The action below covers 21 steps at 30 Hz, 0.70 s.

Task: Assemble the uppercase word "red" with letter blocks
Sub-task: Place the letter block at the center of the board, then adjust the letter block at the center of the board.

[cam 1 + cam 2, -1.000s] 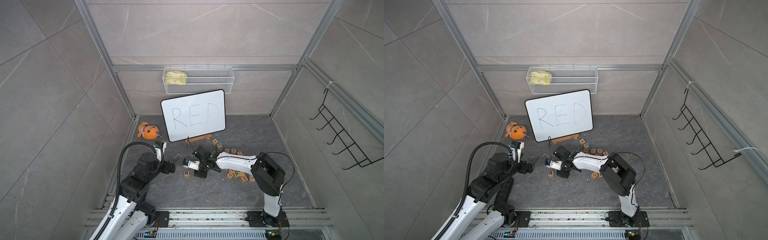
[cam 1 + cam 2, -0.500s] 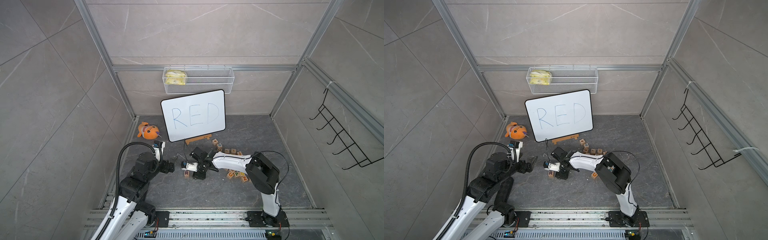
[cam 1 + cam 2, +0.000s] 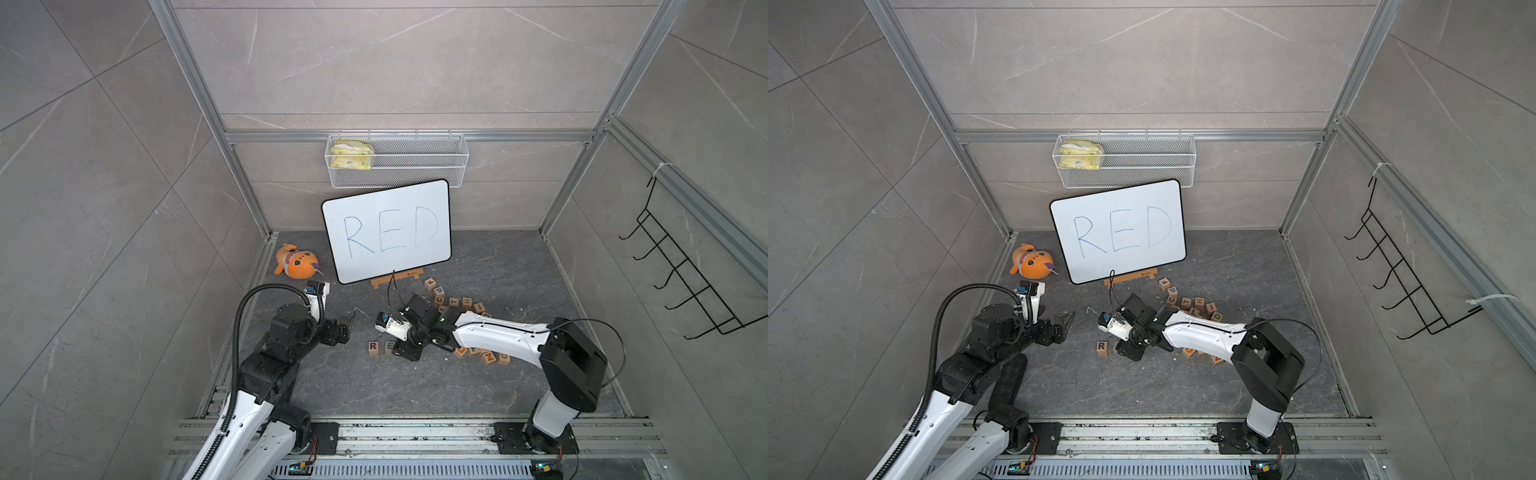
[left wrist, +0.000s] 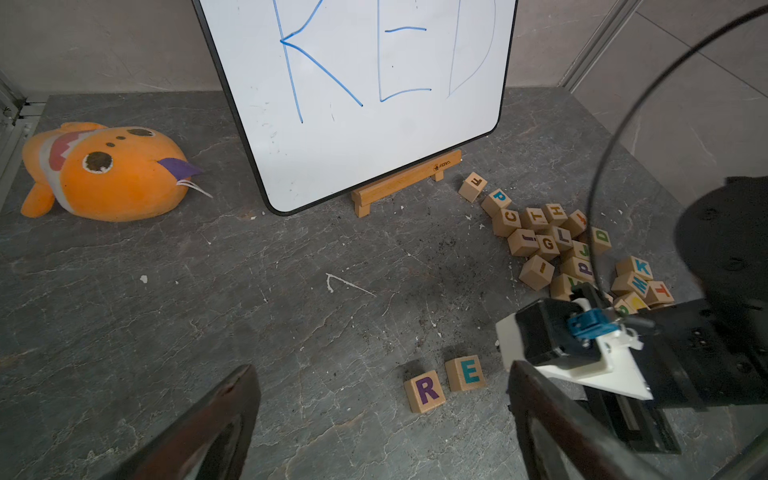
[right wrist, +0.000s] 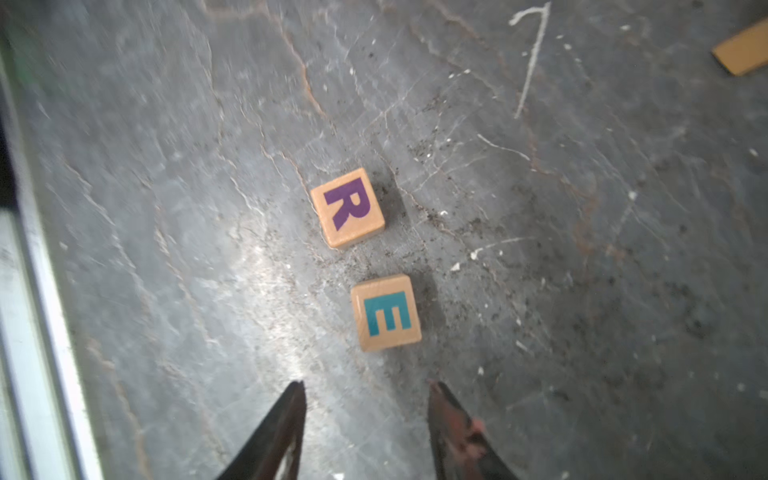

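Observation:
Two letter blocks lie side by side on the dark floor with a small gap between them. One is the purple R (image 5: pixel 347 208) (image 4: pixel 424 390) (image 3: pixel 373 347). The other is the blue E (image 5: pixel 385 312) (image 4: pixel 465 373), partly covered in both top views. My right gripper (image 5: pixel 365 384) (image 3: pixel 406 353) (image 3: pixel 1129 352) hovers just right of the E, open, with nothing between its fingers. My left gripper (image 4: pixel 381 368) (image 3: pixel 348 322) hangs open and empty to the left of the R. A green D block (image 4: pixel 601 237) lies in the loose pile.
A pile of several letter blocks (image 3: pixel 453 301) (image 4: pixel 552 241) lies right of the pair, behind my right arm. The white board (image 3: pixel 386 230) with "RED" leans on a wooden stand (image 3: pixel 397 277) at the back. An orange plush fish (image 3: pixel 296 262) lies at the back left.
The E block now stands free on the floor beside the R. My right gripper went left towards the R, then drew back right with its jaws apart. The left arm has stayed still.

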Tool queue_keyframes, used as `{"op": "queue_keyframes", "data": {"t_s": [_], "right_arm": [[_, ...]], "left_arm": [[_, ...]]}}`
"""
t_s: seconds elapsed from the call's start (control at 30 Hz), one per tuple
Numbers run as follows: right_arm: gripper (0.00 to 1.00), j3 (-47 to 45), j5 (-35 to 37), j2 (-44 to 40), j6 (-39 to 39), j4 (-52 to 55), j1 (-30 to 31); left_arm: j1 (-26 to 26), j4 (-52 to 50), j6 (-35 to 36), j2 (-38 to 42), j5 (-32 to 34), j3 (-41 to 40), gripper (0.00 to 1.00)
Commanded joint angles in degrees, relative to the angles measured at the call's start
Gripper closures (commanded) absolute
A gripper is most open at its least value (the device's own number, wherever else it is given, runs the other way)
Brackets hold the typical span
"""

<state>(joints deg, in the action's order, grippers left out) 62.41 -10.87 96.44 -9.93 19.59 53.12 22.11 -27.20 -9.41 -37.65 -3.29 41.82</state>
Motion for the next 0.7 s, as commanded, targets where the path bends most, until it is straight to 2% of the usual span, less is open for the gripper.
{"op": "queue_keyframes", "data": {"t_s": [0.0,0.13,0.23,0.37,0.67], "right_arm": [[0.75,-5.7,0.5,-2.6,17.4,-8.7,0.2],[0.94,-10.9,5.1,-3.0,34.5,-15.2,0.2],[0.95,-12.8,7.8,-2.8,40.3,-17.9,0.2],[0.95,-12.1,6.9,0.2,41.7,-19.8,0.1],[0.95,-8.0,5.9,7.4,43.8,-22.1,0.2]], "left_arm": [[-0.3,2.0,-0.8,-0.9,-2.4,1.3,0.04],[-0.3,2.0,-1.4,-2.3,-3.9,1.3,0.04],[-0.3,2.1,-1.9,-3.4,-6.1,1.4,0.04],[-0.3,2.0,-2.6,-4.7,-8.5,1.8,0.04],[-0.3,1.6,-2.6,-5.1,-8.0,1.7,0.04]]}}
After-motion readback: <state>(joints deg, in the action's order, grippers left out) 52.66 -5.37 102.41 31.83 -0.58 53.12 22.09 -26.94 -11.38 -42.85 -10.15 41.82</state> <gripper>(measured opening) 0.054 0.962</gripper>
